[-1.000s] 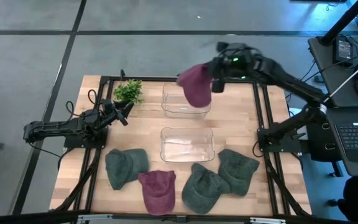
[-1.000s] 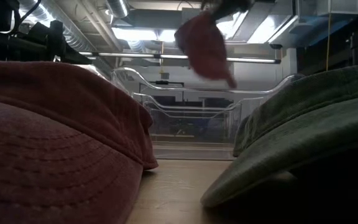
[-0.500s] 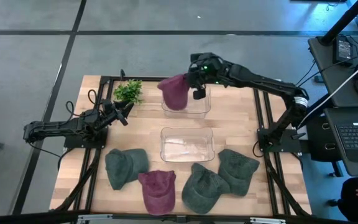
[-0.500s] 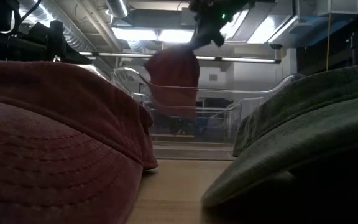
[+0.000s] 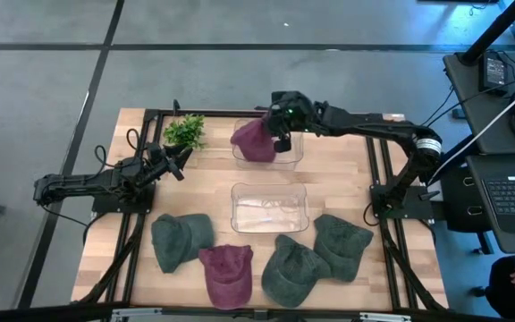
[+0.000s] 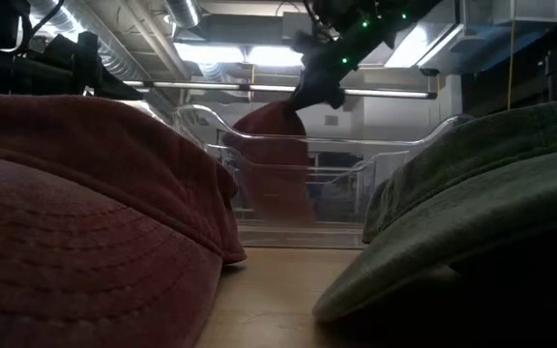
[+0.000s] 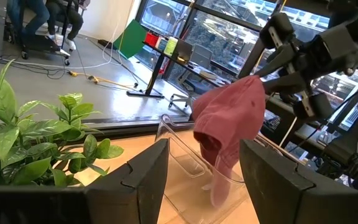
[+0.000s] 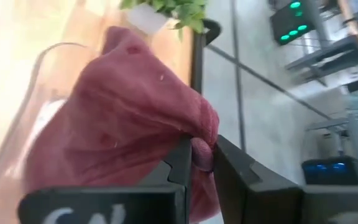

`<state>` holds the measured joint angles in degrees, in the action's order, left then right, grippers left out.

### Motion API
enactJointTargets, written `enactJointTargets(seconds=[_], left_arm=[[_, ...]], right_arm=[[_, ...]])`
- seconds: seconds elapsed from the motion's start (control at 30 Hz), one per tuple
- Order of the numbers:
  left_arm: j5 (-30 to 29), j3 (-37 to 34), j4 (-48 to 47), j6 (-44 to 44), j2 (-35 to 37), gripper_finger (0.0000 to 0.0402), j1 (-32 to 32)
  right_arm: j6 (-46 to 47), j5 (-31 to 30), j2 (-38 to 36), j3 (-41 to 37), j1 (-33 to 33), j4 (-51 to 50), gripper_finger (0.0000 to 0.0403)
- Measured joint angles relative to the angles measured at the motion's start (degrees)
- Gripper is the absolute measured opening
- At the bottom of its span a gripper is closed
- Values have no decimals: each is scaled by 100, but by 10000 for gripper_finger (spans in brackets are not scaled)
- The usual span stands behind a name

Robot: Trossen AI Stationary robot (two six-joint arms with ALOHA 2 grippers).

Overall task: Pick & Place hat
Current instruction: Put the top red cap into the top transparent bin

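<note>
Surface: a wooden table [image 5: 329,174] on a grey floor, with a workshop room behind it in the low view.
Task thing: the red hat [image 5: 254,141] hangs bunched from the right gripper [image 5: 282,132], its lower part dipping into the far clear bin [image 5: 291,156] at the bin's left end.
Hold: the right gripper's fingers [image 8: 180,163] are pinched narrow on a fold of the hat's cloth, seen closely in the right wrist view.
Key relation: the hat droops straight below the fingers, long axis near vertical, so the coming move looks like a short drop and release. Whether the hat touches the bin floor I cannot tell.
Nearer arm: the right arm reaches across from the right side; it alone is at the bin.
Left gripper: the left gripper [image 5: 175,162] waits low near the table's left edge, beside the small plant [image 5: 184,131], fingers part open.
Others: a second clear bin [image 5: 268,207] sits mid-table; four more hats lie along the near edge, three green hats [image 5: 181,239] among them and another red one [image 5: 226,273].
Change: half a second ago the hat hung higher; it has come down and settled over the bin.
</note>
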<state>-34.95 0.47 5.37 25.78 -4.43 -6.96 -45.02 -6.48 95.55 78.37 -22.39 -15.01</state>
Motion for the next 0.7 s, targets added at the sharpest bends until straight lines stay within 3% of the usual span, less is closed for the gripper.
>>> enactJointTargets(seconds=[0.2, 0.5, 0.7], left_arm=[[-7, 0, 0, 0, 1, 190, 2], [-4, 0, 0, 0, -2, 189, 2], [-1, 0, 0, 0, -2, 191, 0]], right_arm=[[271, -277, 108, -104, -10, 500, 55], [258, 202, 293, -107, -9, 515, 194], [569, -784, 133, 158, 130, 299, 268]])
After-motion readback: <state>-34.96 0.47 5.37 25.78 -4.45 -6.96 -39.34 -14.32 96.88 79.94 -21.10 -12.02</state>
